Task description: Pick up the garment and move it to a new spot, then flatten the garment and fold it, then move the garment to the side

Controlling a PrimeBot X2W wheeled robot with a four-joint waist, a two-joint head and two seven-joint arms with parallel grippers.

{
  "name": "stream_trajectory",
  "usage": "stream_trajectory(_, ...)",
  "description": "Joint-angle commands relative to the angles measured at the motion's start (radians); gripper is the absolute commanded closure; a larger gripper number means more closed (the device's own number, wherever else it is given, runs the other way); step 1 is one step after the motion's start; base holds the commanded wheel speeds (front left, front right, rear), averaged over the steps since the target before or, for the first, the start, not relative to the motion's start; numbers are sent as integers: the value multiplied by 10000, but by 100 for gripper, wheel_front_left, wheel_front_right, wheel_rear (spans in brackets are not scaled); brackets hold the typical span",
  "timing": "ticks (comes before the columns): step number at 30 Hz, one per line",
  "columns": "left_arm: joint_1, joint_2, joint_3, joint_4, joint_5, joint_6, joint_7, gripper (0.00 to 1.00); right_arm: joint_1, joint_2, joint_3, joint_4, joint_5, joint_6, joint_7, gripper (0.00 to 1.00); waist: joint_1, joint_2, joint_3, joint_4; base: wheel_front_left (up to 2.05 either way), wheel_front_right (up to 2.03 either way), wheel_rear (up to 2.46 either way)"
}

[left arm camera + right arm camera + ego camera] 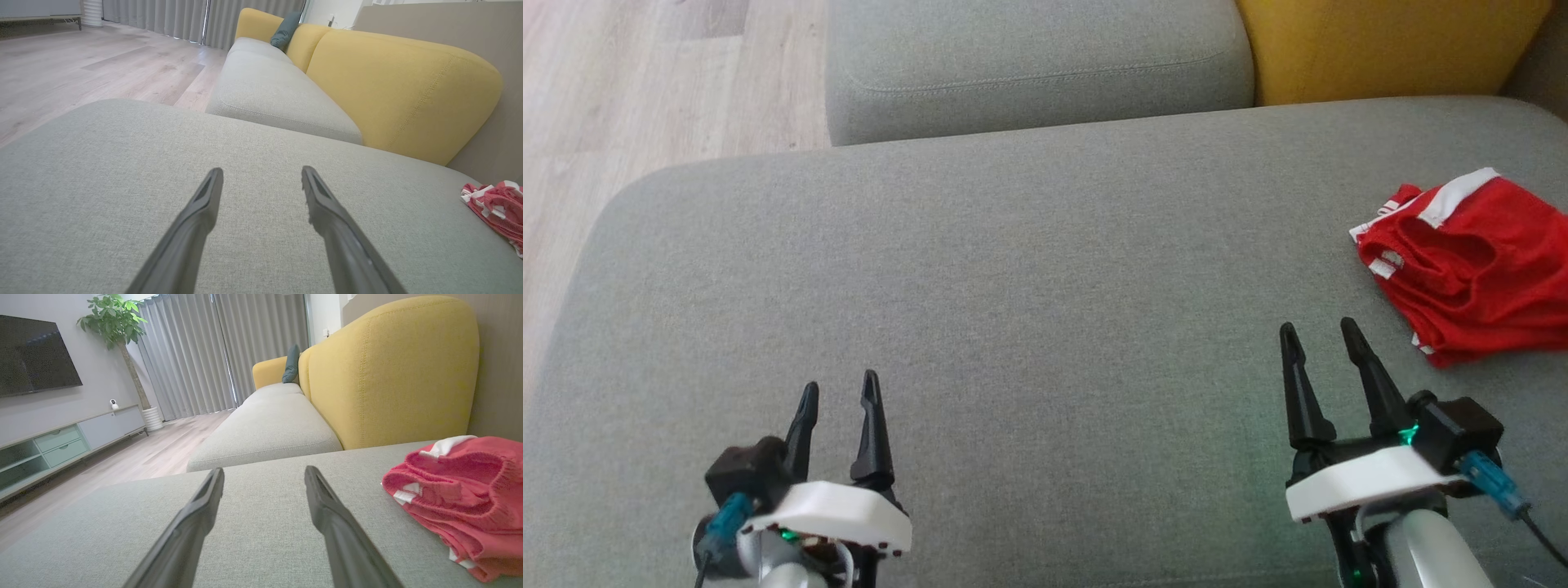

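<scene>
Nearest us, the left claw (840, 380) and the right claw (1317, 324) hover low over the near edge of the grey sofa seat (1013, 269), both with fingers spread and nothing between them. The red garment (1470, 261) with white trim lies bunched in soft layers at the seat's right edge, just beyond and to the right of the right claw. We judge that this fits either a heap waiting to be lifted or a loose fold already set aside, so we name no move. Any handling would fall to the nearer right claw, and the stacked layers would make a single-layer pinch hard. The seat's weave looks even and grippy. Beyond it lie a second grey cushion (1037, 65), a yellow backrest (1380, 41), wooden floor (645, 82), curtains (204, 355) and a wall television (32, 355).
</scene>
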Motion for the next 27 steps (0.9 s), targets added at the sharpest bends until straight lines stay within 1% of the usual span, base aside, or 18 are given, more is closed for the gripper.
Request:
stream_trajectory(1, -344, 22, 278, -354, 115, 19, -122, 0, -169, 8, 223, -328, 4, 65, -2, 0, 0, -1, 3, 7, 0, 0, 0)
stream_trajectory(15, -366, 22, 268, -347, 289, 39, -122, 0, -181, 8, 62, -285, -81, 65, 128, 0, 0, -1, 27, 67, 0, 0, 0)
stream_trajectory(16, 0, 0, -4, -29, 194, 0, 1, 100, 1, 0, -157, 5, -11, 0, 134, 100, 0, -1, 28, 68, 0, 0, 0)
stream_trajectory(20, 288, -2, 2, 633, 99, -16, 45, 100, 292, 2, -147, 686, 81, -1, 141, 100, 0, -1, 32, 75, 0, 0, 0)
stream_trajectory(27, 224, 33, 133, 604, -544, -138, 184, 100, 255, -36, -202, 645, 791, 2, 256, 100, 0, -1, 44, 101, 0, 0, 0)
